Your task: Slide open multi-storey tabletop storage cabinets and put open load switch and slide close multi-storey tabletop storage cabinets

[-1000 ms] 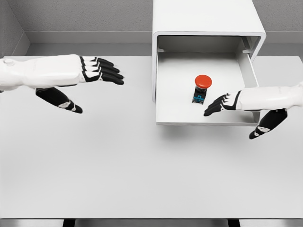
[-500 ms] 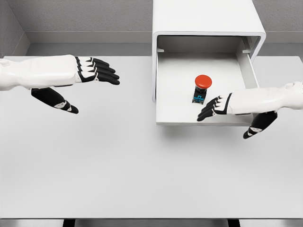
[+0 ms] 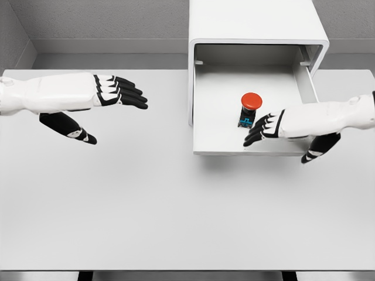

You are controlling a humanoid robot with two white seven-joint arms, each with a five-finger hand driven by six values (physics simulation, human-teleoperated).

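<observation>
Red-capped load switch (image 3: pixel 250 110) stands upright in open drawer (image 3: pixel 211 132) of white cabinet (image 3: pixel 252 23), long axis vertical. Right hand (image 3: pixel 275 126) just beside it, fingers extended, holding nothing. Left hand (image 3: pixel 102 96) spread over table (image 3: pixel 146 205).

A white cabinet (image 3: pixel 258 23) is seen at the table's (image 3: pixel 146 205) far edge, its drawer (image 3: pixel 214 126) pulled out toward the near side. A switch (image 3: pixel 249 110) with a red button is stood upright in the drawer. The right hand (image 3: pixel 275 126) is held over the drawer's front edge, fingers extended, just beside the switch. The left hand (image 3: pixel 102 96) is held flat above the table's left side.
</observation>
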